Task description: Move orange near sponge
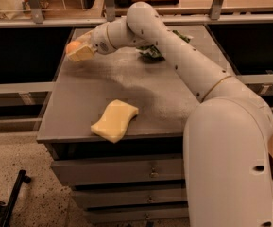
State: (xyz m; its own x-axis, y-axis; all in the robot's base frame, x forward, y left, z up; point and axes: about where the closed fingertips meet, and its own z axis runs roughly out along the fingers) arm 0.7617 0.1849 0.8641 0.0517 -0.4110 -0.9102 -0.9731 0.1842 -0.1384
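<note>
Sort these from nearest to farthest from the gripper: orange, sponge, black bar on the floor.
1. orange, held in the gripper, far-left corner of the table.
2. sponge, near the table front edge.
3. black bar, on the floor, lower left.

Round orange (72, 46) in gripper (78, 51), far left; sponge (115, 121) flat, front.

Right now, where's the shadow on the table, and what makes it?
In the camera view, the light is warm and dim; the arm casts a soft dark shadow across the table, running from under the hand, which grips the orange over the far corner at picture-left, toward the sponge; a soft glare shows.
</note>
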